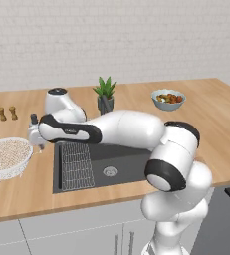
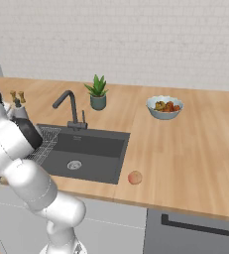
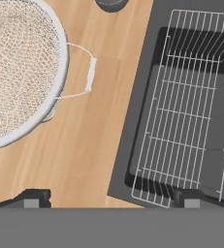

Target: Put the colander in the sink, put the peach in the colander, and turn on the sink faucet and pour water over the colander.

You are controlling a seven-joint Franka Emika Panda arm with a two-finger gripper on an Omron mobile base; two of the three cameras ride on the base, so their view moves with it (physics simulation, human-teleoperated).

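Note:
The white mesh colander [image 1: 7, 157] [image 3: 16, 68] rests on the wooden counter left of the dark sink [image 1: 121, 158] [image 2: 101, 146]. Its small side handle [image 3: 87, 72] points toward the basin. My gripper [image 1: 38, 142] [image 3: 111, 201] hovers open over the counter strip between colander and sink, holding nothing, its fingertips [image 3: 33, 198] wide apart. A wire rack [image 3: 191, 111] [image 1: 76, 167] lies in the sink's left part. The peach [image 2: 134, 177] sits on the counter by the sink's front right corner. The dark faucet [image 2: 71, 106] stands behind the basin.
A potted plant [image 1: 105, 94] [image 2: 97, 93] and a bowl of mixed fruit [image 1: 168, 98] [image 2: 164, 106] stand at the back of the counter. Two small shakers [image 1: 7, 113] are at the far left. My arm spans across the sink's rear edge.

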